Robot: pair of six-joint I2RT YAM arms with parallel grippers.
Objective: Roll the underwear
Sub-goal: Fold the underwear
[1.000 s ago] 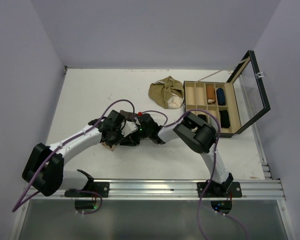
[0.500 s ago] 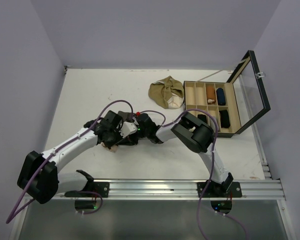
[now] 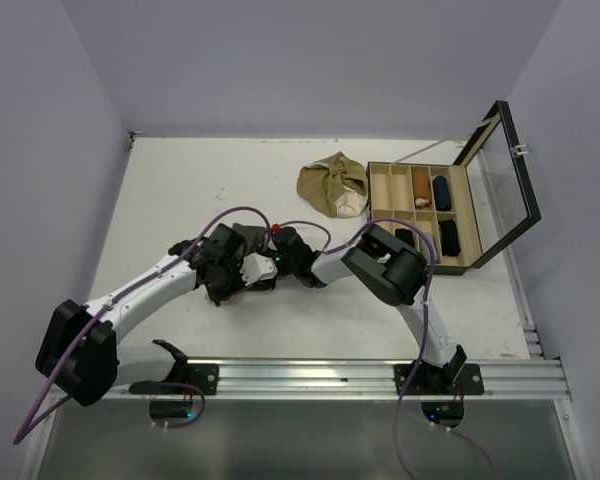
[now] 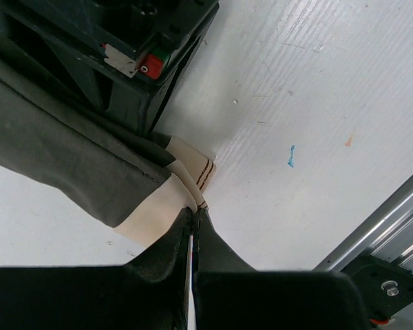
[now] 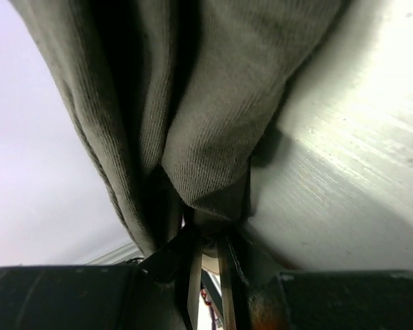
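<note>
The dark brown underwear [image 3: 248, 238] is bunched between my two grippers at the table's middle left. In the left wrist view its dark cloth [image 4: 69, 151] ends in a beige waistband [image 4: 158, 216]. My left gripper [image 4: 193, 214] is shut on the edge of that waistband just above the table; it also shows from above [image 3: 226, 288]. My right gripper [image 5: 210, 234] is shut on a fold of the same dark cloth [image 5: 213, 137], close beside the left one [image 3: 260, 272]. The olive-tan underwear [image 3: 332, 186] lies crumpled at the back, apart from both grippers.
A wooden compartment box [image 3: 380, 200] stands at the right with its black glass lid [image 3: 505, 170] open; rolled items fill some cells. The right gripper's black body [image 4: 124, 41] is close above the left fingers. A metal rail [image 3: 310, 375] runs along the near edge.
The left gripper has shifted a little toward the near edge with the dark underwear. The beige waistband patch seen from above beside the left gripper is now partly hidden under it.
</note>
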